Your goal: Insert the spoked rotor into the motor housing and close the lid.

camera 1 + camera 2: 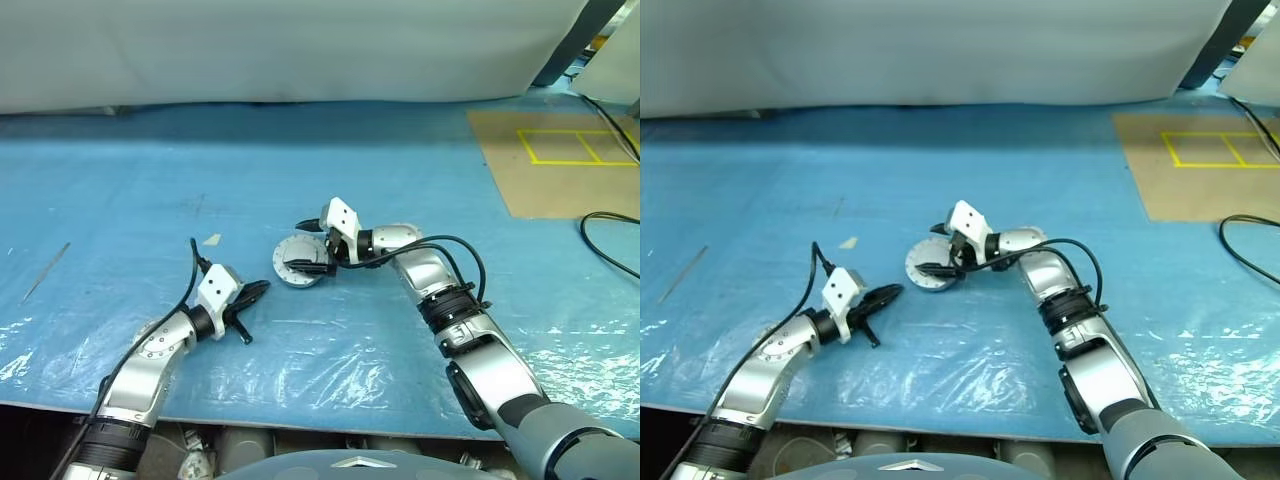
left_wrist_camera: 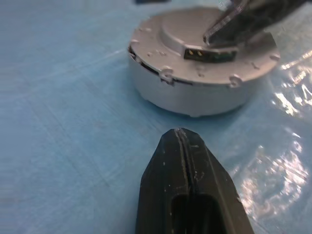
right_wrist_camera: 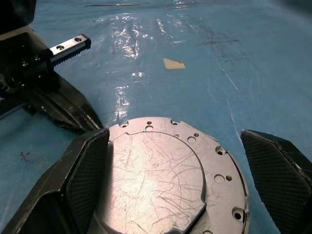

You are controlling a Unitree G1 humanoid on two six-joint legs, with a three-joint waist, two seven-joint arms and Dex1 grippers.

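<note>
The motor housing (image 2: 190,100) is a short round silver cup standing on the blue sheet mid-table. The lid (image 3: 161,180) lies flat on top of it, plain scratched grey face up. My right gripper (image 3: 173,139) reaches in from the right and is open. One finger reaches over the top of the lid, the other is beyond its back edge, and blue sheet shows between the lid's rim and one of them. My left gripper (image 1: 255,290) is shut and empty, low over the sheet just left of the housing, pointing at its side wall. The spoked rotor is hidden.
A tan board (image 1: 560,160) with yellow tape lines lies at the back right, with a black cable (image 1: 610,245) curling beside it. A small tan scrap (image 1: 212,240) and a thin metal rod (image 1: 45,272) lie to the left. A white cloth backs the table.
</note>
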